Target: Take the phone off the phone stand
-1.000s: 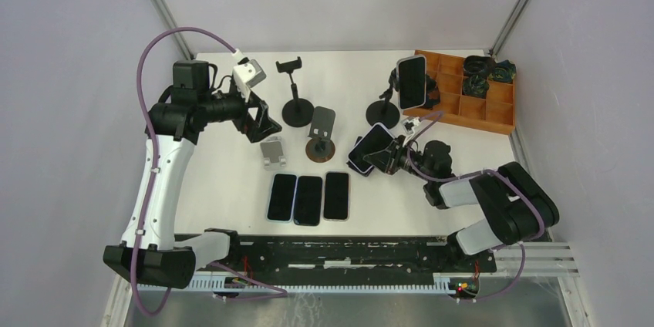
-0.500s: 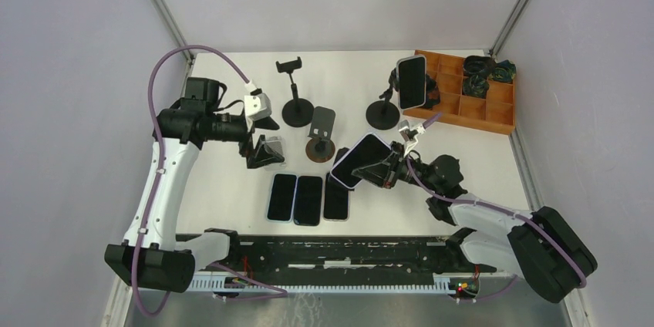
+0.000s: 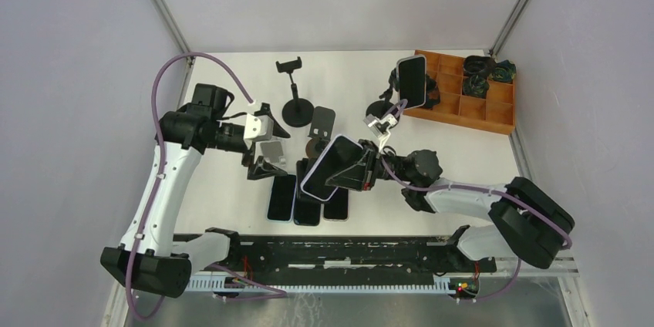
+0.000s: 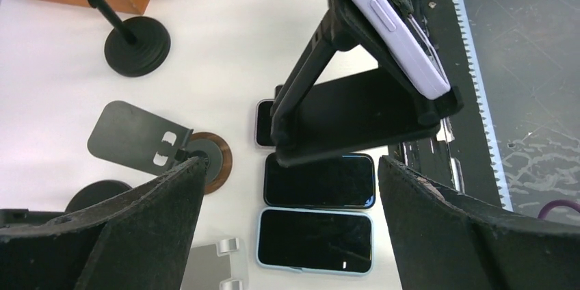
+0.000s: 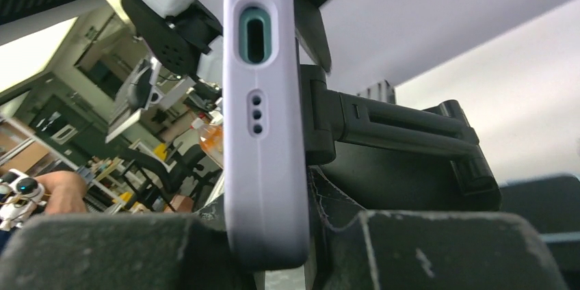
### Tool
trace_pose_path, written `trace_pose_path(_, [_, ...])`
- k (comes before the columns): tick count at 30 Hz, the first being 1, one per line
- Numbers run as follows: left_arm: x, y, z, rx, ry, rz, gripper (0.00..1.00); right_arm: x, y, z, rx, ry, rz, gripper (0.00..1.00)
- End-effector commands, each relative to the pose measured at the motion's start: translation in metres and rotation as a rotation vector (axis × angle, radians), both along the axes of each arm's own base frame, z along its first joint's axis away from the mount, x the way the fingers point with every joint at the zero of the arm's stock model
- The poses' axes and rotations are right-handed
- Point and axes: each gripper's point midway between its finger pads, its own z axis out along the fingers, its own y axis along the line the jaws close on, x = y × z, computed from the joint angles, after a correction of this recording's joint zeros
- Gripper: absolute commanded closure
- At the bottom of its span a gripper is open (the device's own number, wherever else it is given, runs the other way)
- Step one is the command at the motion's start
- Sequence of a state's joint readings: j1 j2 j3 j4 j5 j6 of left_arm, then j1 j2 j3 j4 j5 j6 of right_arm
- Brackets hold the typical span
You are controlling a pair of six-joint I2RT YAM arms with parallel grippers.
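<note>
**Phone and stand both off the surface, left arm free to take the phone**

The phone (image 4: 383, 20), in a pale lilac case, sits on the black folding phone stand (image 4: 356, 112). Both hang in the air above the three phones (image 4: 318, 180) that lie flat in a row on the surface (image 4: 226, 23). The right gripper (image 3: 369, 166) carries the pair. In its wrist view the jaws are closed part way, with the phone's port end and the stand's back plate side by side between them. Whether the pads press the phone, the stand or both I cannot tell. The left gripper (image 4: 291, 225) hovers near a silver stand (image 3: 271, 150) with its jaws spread as wide as they go. It holds nothing and faces the lifted pair.

The phone is likely a stiff, flat slab, fairly heavy for its size, with a glass face that would not survive a drop onto the surface. The case looks matt and slightly soft, so it should give the pads some friction. I would take hold across the two long edges, at the end away from the right gripper and clear of the side button.

The stand is probably light and hinged, so it may fold or swing as the phone comes away. The phone should slide out along its own plane rather than be pried off.
</note>
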State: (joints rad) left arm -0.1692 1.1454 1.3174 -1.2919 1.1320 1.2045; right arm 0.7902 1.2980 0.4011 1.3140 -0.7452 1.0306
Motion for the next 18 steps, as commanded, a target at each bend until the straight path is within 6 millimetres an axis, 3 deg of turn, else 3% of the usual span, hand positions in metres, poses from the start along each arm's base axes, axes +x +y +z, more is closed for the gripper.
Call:
trace_pose_path(1, [-0.016, -0.007, 0.009, -0.05, -0.06, -0.067, 0.0, -0.014, 0.008, 0.076, 0.241, -0.16, 0.069, 1.0])
trace_pose_path(10, [-0.022, -0.008, 0.01, -0.056, -0.062, -0.075, 0.02, -0.024, 0.041, 0.092, 0.286, -0.151, 0.188, 1.0])
trace_pose_path(18, [-0.026, -0.007, 0.004, -0.053, -0.069, -0.088, 0.12, -0.029, 0.051, 0.103, 0.314, -0.155, 0.215, 1.0])
